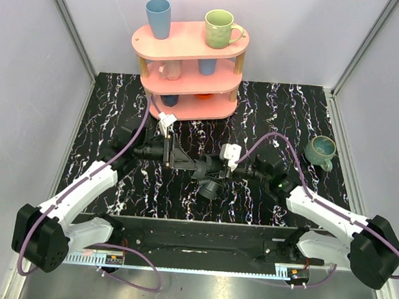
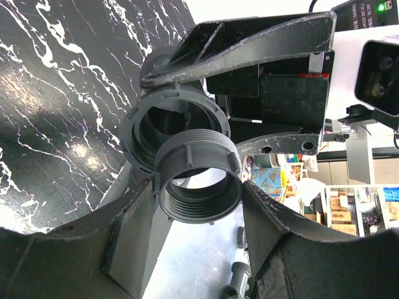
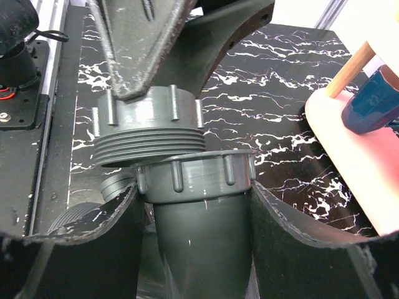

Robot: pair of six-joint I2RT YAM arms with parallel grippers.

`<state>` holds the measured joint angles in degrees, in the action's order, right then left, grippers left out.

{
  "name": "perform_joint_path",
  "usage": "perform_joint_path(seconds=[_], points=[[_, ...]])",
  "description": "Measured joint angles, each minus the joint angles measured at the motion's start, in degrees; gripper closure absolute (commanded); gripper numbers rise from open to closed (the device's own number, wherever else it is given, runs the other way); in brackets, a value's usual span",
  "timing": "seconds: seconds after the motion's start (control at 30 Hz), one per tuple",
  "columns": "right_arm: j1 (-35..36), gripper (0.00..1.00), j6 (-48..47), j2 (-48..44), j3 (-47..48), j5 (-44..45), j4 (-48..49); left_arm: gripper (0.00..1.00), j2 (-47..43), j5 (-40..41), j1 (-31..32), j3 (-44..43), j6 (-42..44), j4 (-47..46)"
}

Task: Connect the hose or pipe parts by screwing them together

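Two pipe parts (image 1: 209, 172) are held in mid-air at centre of the top view, above the black marbled table (image 1: 120, 110), between the two arms; not joined yet by the look of it. Left gripper (image 2: 198, 192): fingers clamped either side of the threaded fitting (image 2: 190, 152), a short dark collar with male thread and small lugs on the rim, open bore facing the camera, lower centre of the left wrist frame. Right gripper (image 3: 194, 194): fingers clamped on the nut piece (image 3: 196, 175), a ribbed ring nut atop a tapering tubular body that runs down to the bottom of the right wrist frame. Progress, judged: both parts are picked up and brought mouth to mouth, so that bit is done. In the right wrist view the threads are all exposed, with several turns showing above the nut rim. The threaded fitting sits offset to the left of the nut and looks tilted too, so no thread is engaged as far as I can tell. Left to do: line up the axes, seat the thread in the nut, turn until tight. Can't tell whether the rims actually touch; they overlap in both wrist views. Look: dull dark plastic, edges scuffed lighter, rigid. Roughly T-shaped in the top view, with a side branch (image 1: 210, 188) pointing toward the bottom of the frame.
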<state>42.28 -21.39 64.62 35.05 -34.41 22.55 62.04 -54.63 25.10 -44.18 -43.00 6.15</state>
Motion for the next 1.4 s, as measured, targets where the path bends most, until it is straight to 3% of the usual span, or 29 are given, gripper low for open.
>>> perform_joint_path(seconds=[0.4, 0.9, 1.4], points=[[0.09, 0.8, 0.94, -5.86, -2.82, -0.7, -3.08, 1.0, 3.15, 2.14, 0.74, -0.02, -0.17, -1.38], [0.15, 0.82, 4.66, -5.55, -6.05, -0.5, 0.26, 1.0, 4.72, 3.52, 3.54, -0.07, -0.98, -2.82], [0.04, 0.89, 7.56, -4.02, -6.03, -0.26, -1.03, 1.0, 6.6, 3.08, 4.0, 0.11, 4.04, -3.43]])
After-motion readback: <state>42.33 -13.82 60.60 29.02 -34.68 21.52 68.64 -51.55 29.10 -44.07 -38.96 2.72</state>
